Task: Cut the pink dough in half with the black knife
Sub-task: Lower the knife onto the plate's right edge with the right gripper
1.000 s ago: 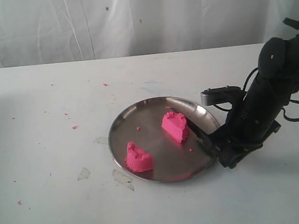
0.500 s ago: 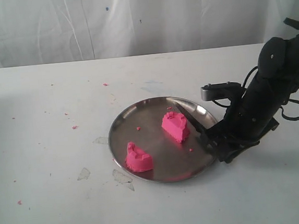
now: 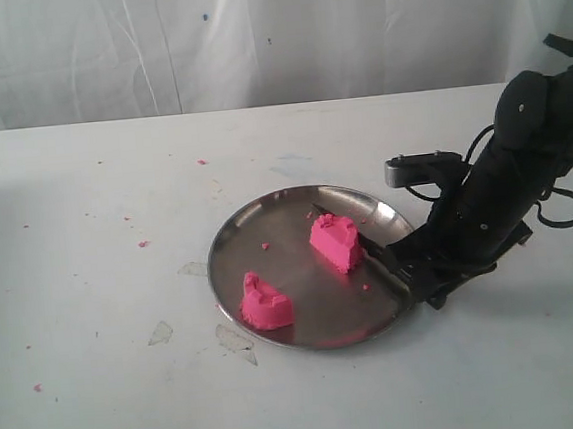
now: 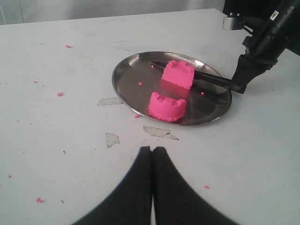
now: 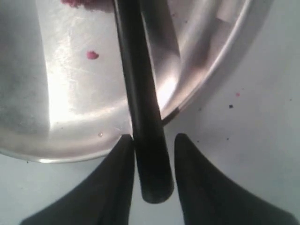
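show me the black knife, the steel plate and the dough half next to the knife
black knife (image 5: pixel 143 117): right wrist view, middle of its handle
steel plate (image 3: pixel 234 241): exterior view, bare metal near its rim
pink dough half by the knife (image 3: pixel 336 242): exterior view, its front face

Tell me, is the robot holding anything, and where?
Nothing firmly. The knife's handle end sits between the right jaws, but a gap shows on one side. The left jaws are shut, empty.
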Robot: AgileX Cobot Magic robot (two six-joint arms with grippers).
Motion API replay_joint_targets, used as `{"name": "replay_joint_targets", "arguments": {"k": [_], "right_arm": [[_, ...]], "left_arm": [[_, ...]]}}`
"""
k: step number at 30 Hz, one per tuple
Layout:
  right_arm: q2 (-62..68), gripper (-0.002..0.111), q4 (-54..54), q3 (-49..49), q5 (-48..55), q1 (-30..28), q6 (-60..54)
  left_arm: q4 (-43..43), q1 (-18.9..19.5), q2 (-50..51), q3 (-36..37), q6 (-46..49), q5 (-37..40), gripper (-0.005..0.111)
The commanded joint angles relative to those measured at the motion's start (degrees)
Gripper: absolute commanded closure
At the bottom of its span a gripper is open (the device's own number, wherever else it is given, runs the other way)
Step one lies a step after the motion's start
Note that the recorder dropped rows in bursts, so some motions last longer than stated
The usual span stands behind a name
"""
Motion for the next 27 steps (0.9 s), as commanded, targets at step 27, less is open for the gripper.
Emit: {"name": "replay_joint_targets", "arguments": {"k": [27], "right_arm": [[-0.6,0.079,-0.6,0.2,-15.6,-0.1,0.0]], "left_arm": [[-0.5,-0.1,-0.4,0.0,-0.3,-0.1,0.107]]}}
